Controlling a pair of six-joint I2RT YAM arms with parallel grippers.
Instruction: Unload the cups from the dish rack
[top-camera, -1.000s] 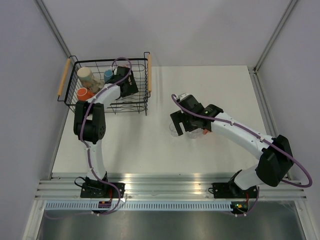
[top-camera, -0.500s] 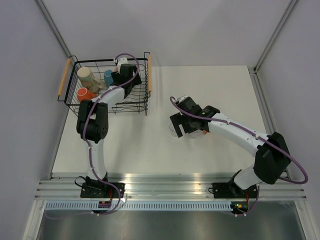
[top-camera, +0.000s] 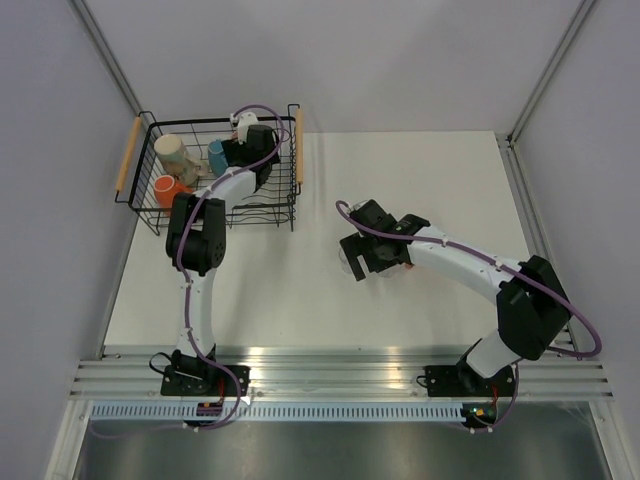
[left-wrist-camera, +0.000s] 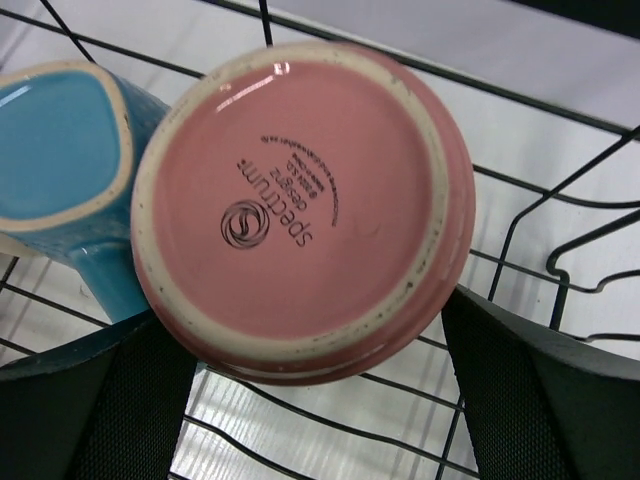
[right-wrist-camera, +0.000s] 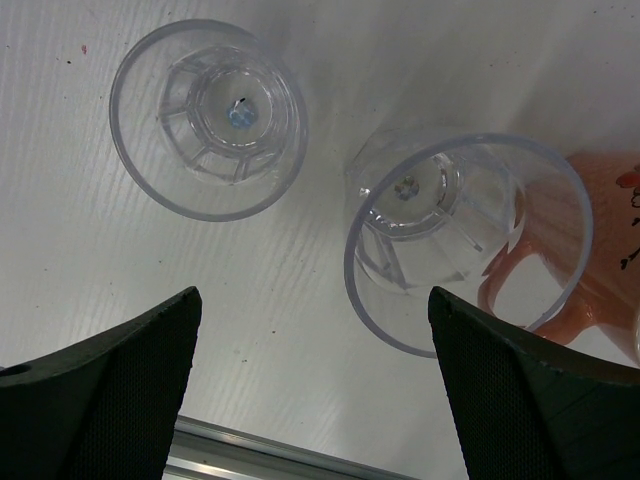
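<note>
Left arm: reaches into the black wire dish rack with wooden bar handles (top-camera: 145, 190), which stands at the far left corner of the white surface (top-camera: 300, 300). The left pincer (left-wrist-camera: 300, 335) is spread wide around an upturned pink ceramic cup (left-wrist-camera: 300, 200). The cup's stamped base faces the wrist camera, and one finger lies close against each side. Whether the fingers actually clamp it cannot be told. The cup sits over the rack's wire bottom, touching or just beside a blue ceramic mug (left-wrist-camera: 60, 150) on its left.

Other rack contents, overhead view: a larger cream mug (top-camera: 172, 150) at the far left and an upturned orange mug nearer the front left.

Right arm: the right pincer (right-wrist-camera: 312, 300) hangs above the middle of the surface, wide open and holding nothing. Below it stand two clear ribbed tumblers, mouths up, apart from each other: one (right-wrist-camera: 208, 118) to the left, the other (right-wrist-camera: 465, 240) to the right. A salmon-pink handled mug (right-wrist-camera: 590, 260) stands just beside the right tumbler; contact between them cannot be determined.
</note>
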